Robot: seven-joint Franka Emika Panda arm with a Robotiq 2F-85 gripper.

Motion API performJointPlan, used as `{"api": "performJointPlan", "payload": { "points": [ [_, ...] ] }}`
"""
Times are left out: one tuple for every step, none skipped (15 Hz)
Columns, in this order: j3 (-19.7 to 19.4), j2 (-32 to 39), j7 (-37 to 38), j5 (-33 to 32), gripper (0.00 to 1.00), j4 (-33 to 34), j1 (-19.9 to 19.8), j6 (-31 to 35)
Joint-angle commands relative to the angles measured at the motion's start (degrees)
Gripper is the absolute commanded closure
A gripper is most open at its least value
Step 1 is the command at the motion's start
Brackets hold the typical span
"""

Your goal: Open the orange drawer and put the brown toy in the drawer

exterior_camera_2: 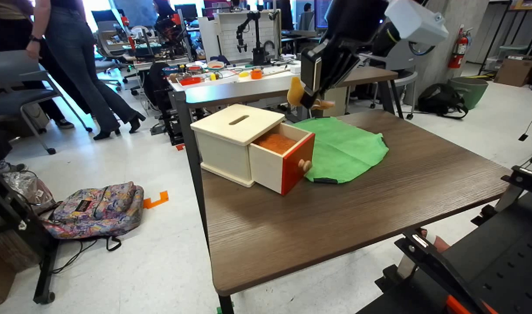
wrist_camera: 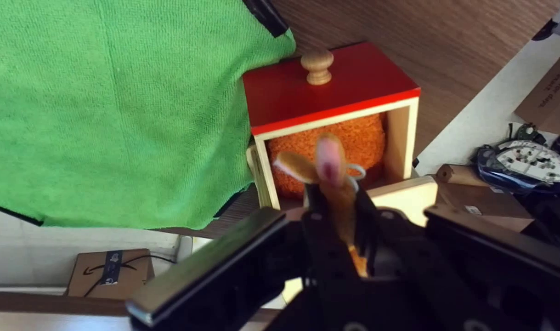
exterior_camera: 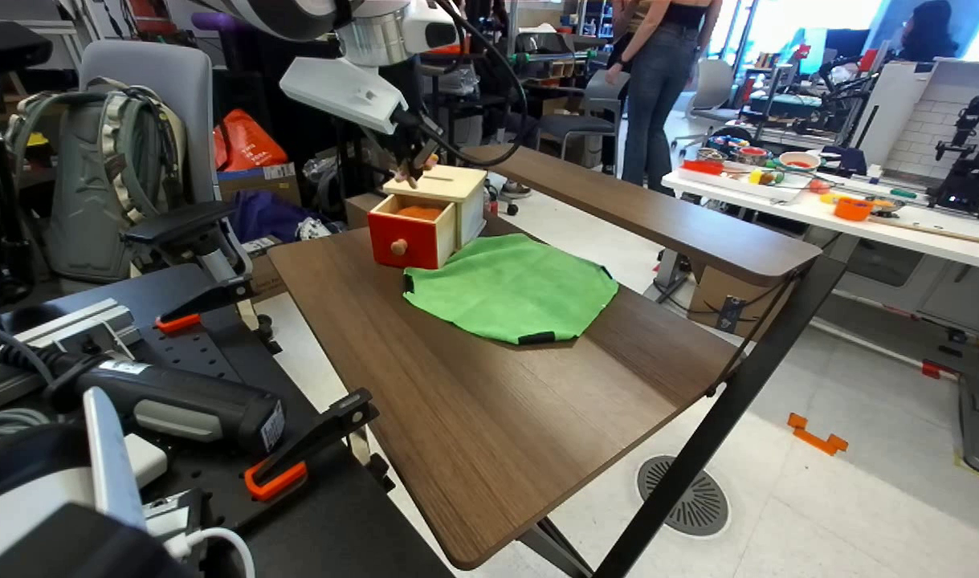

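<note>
The orange drawer has a red front with a round wooden knob and is pulled well out of its pale wooden box; it also shows in an exterior view and the wrist view. Fuzzy orange material lies inside it. My gripper is shut on the brown toy, a fuzzy tan figure with pink and white parts, and holds it above the open drawer in the wrist view. In an exterior view the gripper and the toy are up in the air; the toy's lower body is hidden between the fingers.
A green cloth lies flat on the brown table beside the drawer. The box's pale top has a slot. A raised table strip runs behind, and a black bench with clamps stands near the table.
</note>
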Motion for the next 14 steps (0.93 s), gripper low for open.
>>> {"api": "performJointPlan", "payload": {
  "points": [
    [-6.65,1.42,-2.82,2.98,0.96,3.21,7.29,-2.64],
    [-8.26,1.96,-3.44,3.29,0.96,3.99,9.14,-3.09],
    [-9.61,2.33,-3.76,3.49,0.96,4.54,10.85,-3.24],
    [-11.20,2.80,-3.88,3.61,0.96,5.22,12.86,-3.41],
    [-12.50,3.42,-4.13,3.63,0.96,6.12,14.55,-3.84],
    [-14.12,3.60,-3.70,3.47,0.96,6.58,16.58,-4.18],
    [-15.32,4.20,-3.73,3.38,0.96,7.44,18.09,-4.99],
    [-16.50,4.92,-3.84,3.25,0.96,8.46,19.51,-5.87],
    [-17.55,5.47,-3.85,3.22,0.96,9.29,20.79,-6.55],
    [-18.39,6.03,-3.92,3.25,0.96,10.14,21.77,-7.29],
    [-19.29,6.30,-3.63,3.36,0.96,10.91,22.86,-8.17],
    [-19.75,6.83,-3.80,3.47,0.96,11.75,23.44,-8.82],
    [-20.20,7.45,-3.99,3.52,0.96,12.70,23.95,-9.36],
    [-20.71,7.80,-3.92,3.56,0.96,13.51,24.52,-10.29]
  ]
}}
